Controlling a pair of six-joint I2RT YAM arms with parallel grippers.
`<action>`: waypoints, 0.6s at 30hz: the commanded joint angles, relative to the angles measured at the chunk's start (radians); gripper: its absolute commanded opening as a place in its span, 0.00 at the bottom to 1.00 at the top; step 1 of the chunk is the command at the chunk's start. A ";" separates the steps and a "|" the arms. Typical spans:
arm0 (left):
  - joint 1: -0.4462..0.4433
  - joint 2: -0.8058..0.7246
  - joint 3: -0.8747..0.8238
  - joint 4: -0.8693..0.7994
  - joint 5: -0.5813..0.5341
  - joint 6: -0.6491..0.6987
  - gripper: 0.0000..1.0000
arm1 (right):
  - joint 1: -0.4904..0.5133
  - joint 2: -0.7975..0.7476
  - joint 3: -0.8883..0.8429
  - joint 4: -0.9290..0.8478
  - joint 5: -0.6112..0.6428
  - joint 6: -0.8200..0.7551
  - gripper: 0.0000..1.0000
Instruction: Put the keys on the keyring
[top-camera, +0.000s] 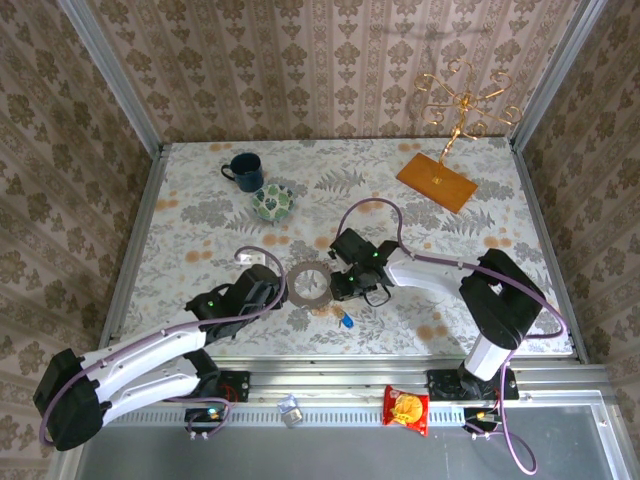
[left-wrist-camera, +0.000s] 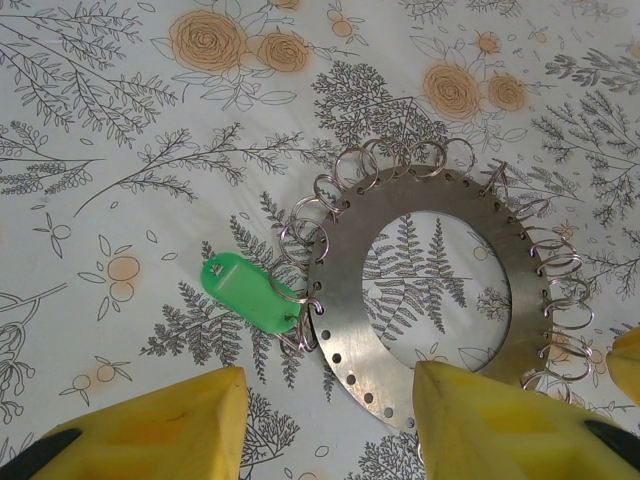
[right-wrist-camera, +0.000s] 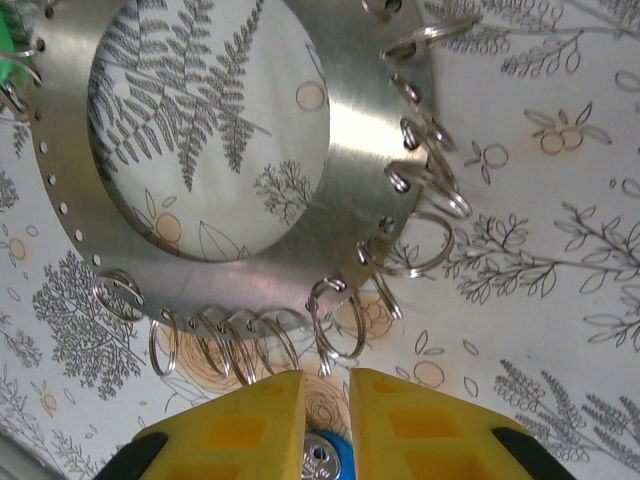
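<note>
- Fingers (right-wrist-camera: 240, 425) of the right gripper (right-wrist-camera: 327, 376) are nearly together with just a thin slit left, and the blue key (right-wrist-camera: 322, 460) shows in that slit. Honestly can't tell if they're actually pinching it or it's just lying under them.
- At 12 o'clock ahead of those tips is the keyring (right-wrist-camera: 370, 130), flat on the flowery table (right-wrist-camera: 560, 300). A bunch of little split rings (right-wrist-camera: 340, 320) hang off the rim nearest the tips.
- Over on the other side, the left gripper (left-wrist-camera: 328, 370) is spread wide above the table. Its finger at 5 o'clock in the left wrist view overlaps the keyring's near rim, contact unclear.
- The green key (left-wrist-camera: 245, 292) lies at the keyring's 8 o'clock in that view, tag right up against the split rings.
- From the top camera the keyring sits mid-table between both grippers, with the blue key near its 5 o'clock. The mug (top-camera: 243, 170) and bowl (top-camera: 272, 203) are at 11 o'clock and the stand (top-camera: 437, 181) is at 1 o'clock, all well apart from it.
</note>
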 joint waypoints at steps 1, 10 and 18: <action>0.006 0.004 0.005 0.008 0.000 0.026 0.48 | 0.015 -0.004 -0.021 -0.032 0.015 0.032 0.23; 0.007 0.013 0.008 0.013 0.005 0.030 0.48 | 0.017 0.020 -0.051 0.057 -0.021 0.100 0.25; 0.010 0.013 0.006 0.016 0.004 0.032 0.48 | 0.016 0.046 -0.030 0.088 -0.036 0.109 0.23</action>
